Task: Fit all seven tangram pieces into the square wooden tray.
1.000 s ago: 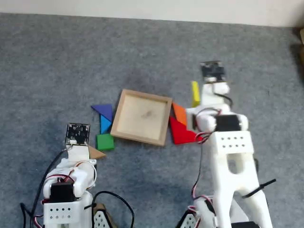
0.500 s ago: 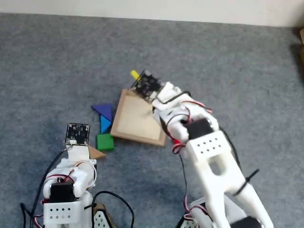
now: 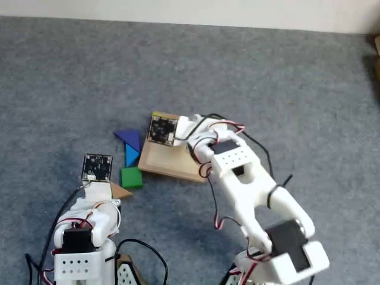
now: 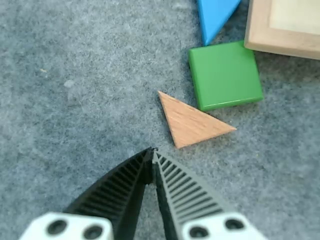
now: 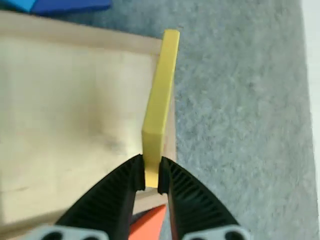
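Pinching the yellow piece on edge, the right gripper hangs over the wooden tray — left gripper pressed together.

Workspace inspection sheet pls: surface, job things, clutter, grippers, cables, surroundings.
Surface: grey carpet.
Job's things: wooden tray, visible floor bare; green square, wooden triangle, light-blue triangle and dark-blue piece on the carpet beside it; orange piece by its rim.
Clutter: nothing seen.
Grippers: right gripper shut on yellow piece, held on edge over the tray near one rim; left gripper shut, empty, near the wooden triangle.
Cables: wires on right arm; black cable looped on the carpet.
Surroundings: pale wall beyond the carpet.
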Robot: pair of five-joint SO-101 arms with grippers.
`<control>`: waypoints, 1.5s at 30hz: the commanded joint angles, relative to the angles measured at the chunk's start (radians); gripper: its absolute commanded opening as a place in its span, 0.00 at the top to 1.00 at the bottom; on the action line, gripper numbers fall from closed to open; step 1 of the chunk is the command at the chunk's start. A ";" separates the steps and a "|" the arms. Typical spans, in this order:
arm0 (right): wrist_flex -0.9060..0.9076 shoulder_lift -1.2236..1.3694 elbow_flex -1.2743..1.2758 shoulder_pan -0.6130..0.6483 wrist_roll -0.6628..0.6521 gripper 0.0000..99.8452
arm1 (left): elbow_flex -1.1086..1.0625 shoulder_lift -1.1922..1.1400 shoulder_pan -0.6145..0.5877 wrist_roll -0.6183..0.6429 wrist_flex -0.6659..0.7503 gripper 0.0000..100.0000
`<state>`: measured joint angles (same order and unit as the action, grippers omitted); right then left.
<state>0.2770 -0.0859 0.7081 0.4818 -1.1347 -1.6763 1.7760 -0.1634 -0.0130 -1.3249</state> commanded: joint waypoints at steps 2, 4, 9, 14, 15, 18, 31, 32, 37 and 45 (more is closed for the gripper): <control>-0.061 0.022 -0.016 -0.005 -0.031 0.99 | -0.021 0.045 0.021 -0.003 -0.008 0.99; -0.061 0.012 -0.013 -0.007 -0.029 0.96 | -0.021 0.045 0.021 -0.003 -0.008 0.99; -0.058 -0.047 -0.008 -0.007 -0.029 0.80 | -0.021 0.045 0.021 -0.003 -0.008 0.99; -0.050 -0.099 -0.007 -0.007 -0.029 0.80 | -0.021 0.045 0.021 -0.003 -0.008 0.99; -0.024 -0.114 -0.007 -0.007 -0.029 0.81 | -0.021 0.045 0.021 -0.003 -0.008 0.99; 0.093 -0.180 -0.008 -0.001 -0.018 0.85 | -0.021 0.045 0.021 -0.003 -0.008 0.99; 0.611 -0.371 -0.016 -0.094 1.030 0.98 | -0.021 0.045 0.021 -0.003 -0.008 0.99; 0.634 -0.371 -0.015 -0.107 1.109 0.96 | -0.021 0.045 0.021 -0.003 -0.008 0.99; 0.673 -0.369 0.002 -0.166 1.315 0.82 | -0.021 0.045 0.021 -0.003 -0.008 0.99; 0.792 -0.367 0.021 -0.156 1.028 0.73 | -0.021 0.045 0.021 -0.003 -0.008 0.99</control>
<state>1.0411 -0.4097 0.7388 0.3345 -0.0084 -1.6763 1.7760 -0.1634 -0.0130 -1.3249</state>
